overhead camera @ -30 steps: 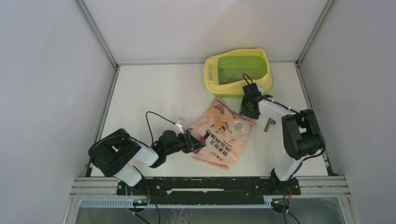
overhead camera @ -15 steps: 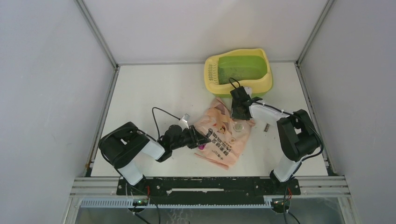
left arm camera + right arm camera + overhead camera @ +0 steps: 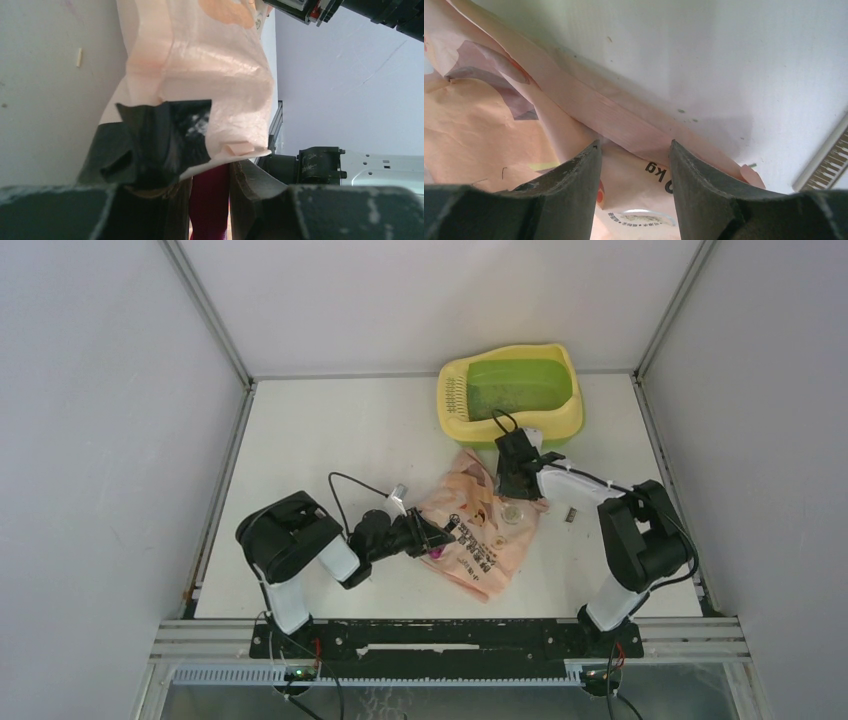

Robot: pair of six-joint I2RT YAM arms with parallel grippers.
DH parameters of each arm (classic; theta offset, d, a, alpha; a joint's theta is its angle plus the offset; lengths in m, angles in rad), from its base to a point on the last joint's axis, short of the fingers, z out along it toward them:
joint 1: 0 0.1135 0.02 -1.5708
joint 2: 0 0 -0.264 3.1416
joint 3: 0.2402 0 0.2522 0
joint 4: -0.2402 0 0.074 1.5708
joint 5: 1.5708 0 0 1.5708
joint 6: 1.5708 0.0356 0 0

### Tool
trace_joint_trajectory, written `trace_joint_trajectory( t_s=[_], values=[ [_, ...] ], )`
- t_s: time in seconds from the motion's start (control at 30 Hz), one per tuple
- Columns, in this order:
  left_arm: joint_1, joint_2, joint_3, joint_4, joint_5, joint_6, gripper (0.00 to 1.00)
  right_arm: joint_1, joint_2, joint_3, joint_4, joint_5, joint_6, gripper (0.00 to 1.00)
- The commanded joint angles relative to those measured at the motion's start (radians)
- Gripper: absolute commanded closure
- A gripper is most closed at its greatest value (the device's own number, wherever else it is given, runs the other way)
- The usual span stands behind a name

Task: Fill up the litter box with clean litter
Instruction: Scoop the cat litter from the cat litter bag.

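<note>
- Litter box (image 3: pixel 470 430): upper right of centre in the top view, against the back wall, grille end to frame left. The green basin looks mostly bare. The litter is too fine to tell from here.
- Peach-pink bag (image 3: pixel 480 540): flat on the table (image 3: pixel 330 440), just below the box in frame. Its long axis runs from lower centre up toward the box, tilted a little.
- Right gripper (image 3: pixel 517 483): over the bag's upper end, the end nearest the box. In the wrist view the fingers (image 3: pixel 574 175) stand apart and straddle the bag's folded edge. Nothing is pinched yet.
- Left gripper (image 3: pixel 437 537): at the bag's left edge, low and pointing frame right. It is narrow, clamped on the magenta scoop (image 3: pixel 210 200). The bag's edge lies draped over its fingertips.
- Key relation: of the 2 arms, the right is much nearer the box, which lies straight up-frame from it. The left is well apart, with the bag in between.
- My read: the bag must be gripped and opened before any litter moves. The right jaws need to come down onto that fold squarely, because a thin slack edge could slip out.
</note>
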Motion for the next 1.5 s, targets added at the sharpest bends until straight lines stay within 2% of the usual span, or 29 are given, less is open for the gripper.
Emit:
trace_joint_trajectory(
  t_s=[0.0, 0.13, 0.3, 0.5, 0.73, 0.97, 1.23, 1.47],
  values=[
    [-0.003, 0.034, 0.026, -0.031, 0.008, -0.034, 0.99, -0.039, -0.082, -0.024, -0.076, -0.039, 0.011, 0.39],
    [-0.002, 0.045, 0.013, -0.058, 0.047, -0.067, 0.99, -0.105, -0.098, -0.024, -0.067, -0.054, -0.014, 0.39],
    [-0.002, 0.040, -0.016, 0.015, 0.117, -0.164, 0.99, -0.132, -0.069, 0.001, -0.075, -0.068, -0.039, 0.39],
    [-0.001, -0.022, -0.067, 0.025, 0.163, -0.222, 0.99, -0.128, 0.000, 0.064, -0.083, -0.074, -0.055, 0.38],
    [-0.001, 0.004, -0.111, -0.008, 0.197, -0.244, 0.99, -0.092, 0.098, 0.162, -0.108, -0.089, -0.077, 0.38],
    [0.008, -0.019, -0.177, 0.039, 0.225, -0.336, 0.99, -0.055, 0.106, 0.173, -0.111, -0.065, -0.083, 0.38],
    [0.037, 0.013, -0.024, -0.044, 0.254, -0.344, 1.00, 0.009, 0.142, 0.166, -0.102, -0.090, -0.101, 0.39],
    [0.058, 0.045, 0.113, -0.167, 0.246, -0.234, 1.00, 0.057, 0.158, 0.117, -0.068, -0.118, -0.103, 0.41]
  ],
)
